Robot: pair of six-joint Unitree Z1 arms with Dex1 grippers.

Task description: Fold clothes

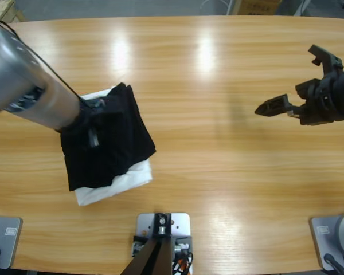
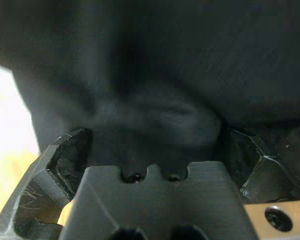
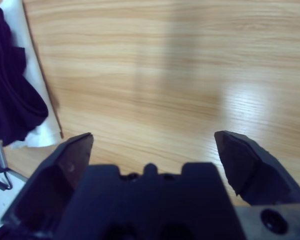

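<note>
The clothes, a black shirt [image 1: 112,140] folded into a rough square, lie on the table's left half on top of a white folded garment [image 1: 123,182]. My left gripper [image 1: 94,129] comes in from the left edge and presses down into the shirt. In the left wrist view black fabric [image 2: 180,65] fills the picture, and the left gripper [image 2: 155,145] is open with its jaws spread wide and cloth bulging between them. My right gripper [image 1: 292,83] hovers open over bare wood at the right, holding nothing. The right wrist view shows the shirt [image 3: 10,90] far off, beyond the right gripper [image 3: 155,140].
The white garment [image 3: 40,100] sticks out under the shirt along its near and far edges. The wooden table [image 1: 218,160] stretches bare between the shirt and the right gripper. Boxes stand beyond the table's far edge.
</note>
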